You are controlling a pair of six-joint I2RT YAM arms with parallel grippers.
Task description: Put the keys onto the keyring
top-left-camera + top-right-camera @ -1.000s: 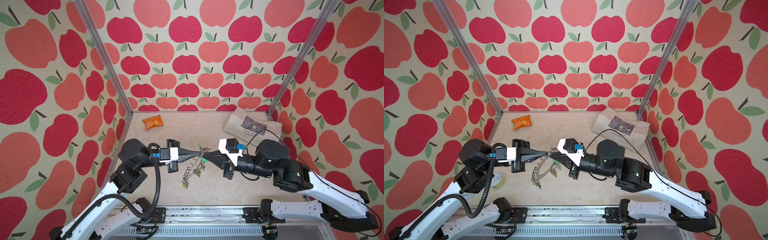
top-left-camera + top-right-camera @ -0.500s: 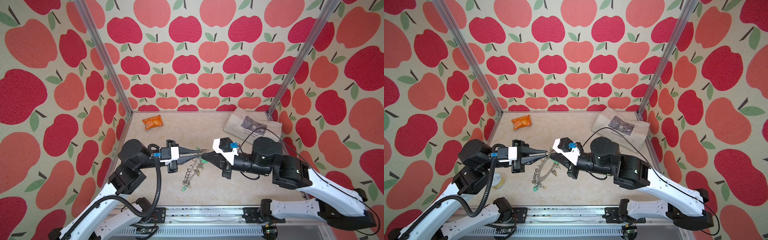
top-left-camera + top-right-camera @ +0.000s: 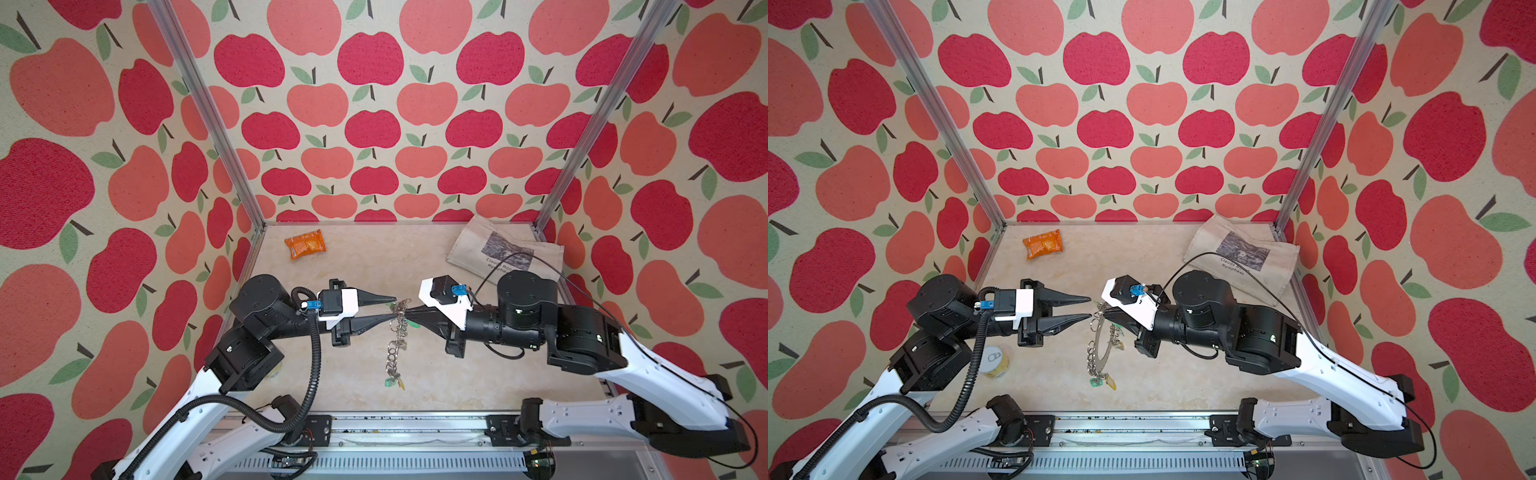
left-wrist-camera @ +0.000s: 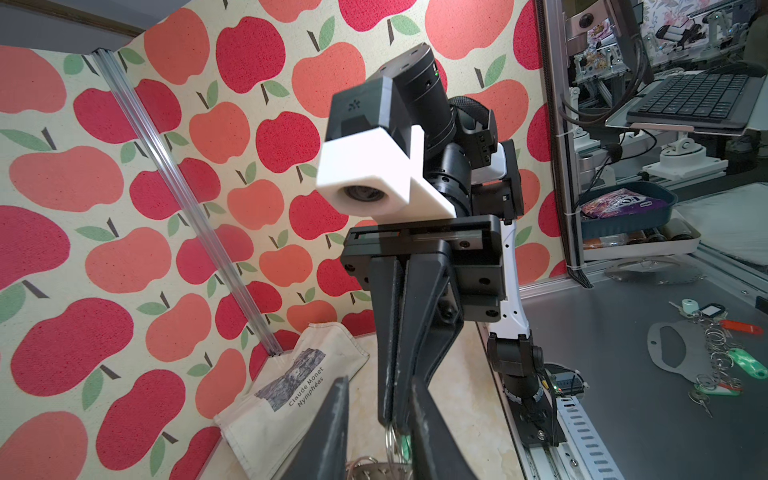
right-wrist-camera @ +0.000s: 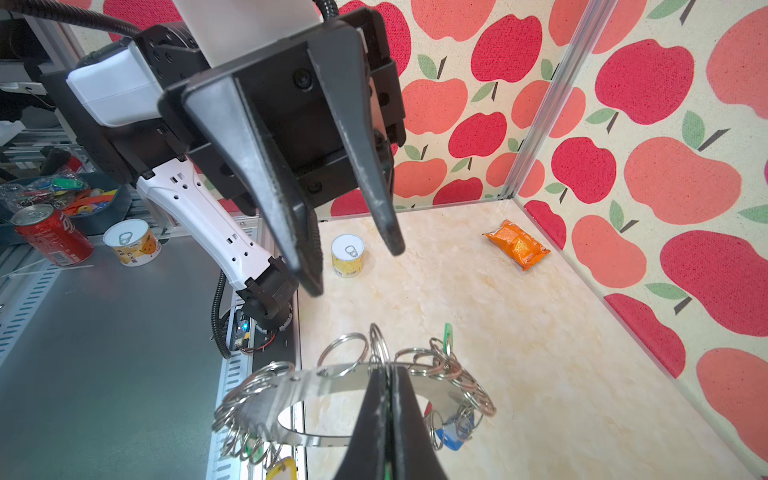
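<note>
Pinching keyring (image 5: pixel 324 380) rim: right tool (image 5: pixel 388 372); left tool (image 3: pixel 1089 307) parted, seemingly clear.

Frame edge cuts off flat grey metal keyring disc (image 4: pixel 374 471); black corrugated cable (image 3: pixel 971 374) partly hides small yellow tin can (image 3: pixel 997 364).

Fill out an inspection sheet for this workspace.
Surface: beige marble-look tabletop, no spills seen.
Job's things: flat grey metal keyring disc hangs edge-on; keys with green and yellow plastic tags dangle from it.
Clutter: orange foil packet, beige printed cloth bag, small yellow can.
Grippers: left gripper open, empty, beside the disc; right gripper shut on its rim.
Cables: black cable arcs over the bag; black ribbed hose along left arm.
Surroundings: apple-print walls, aluminium posts.
</note>
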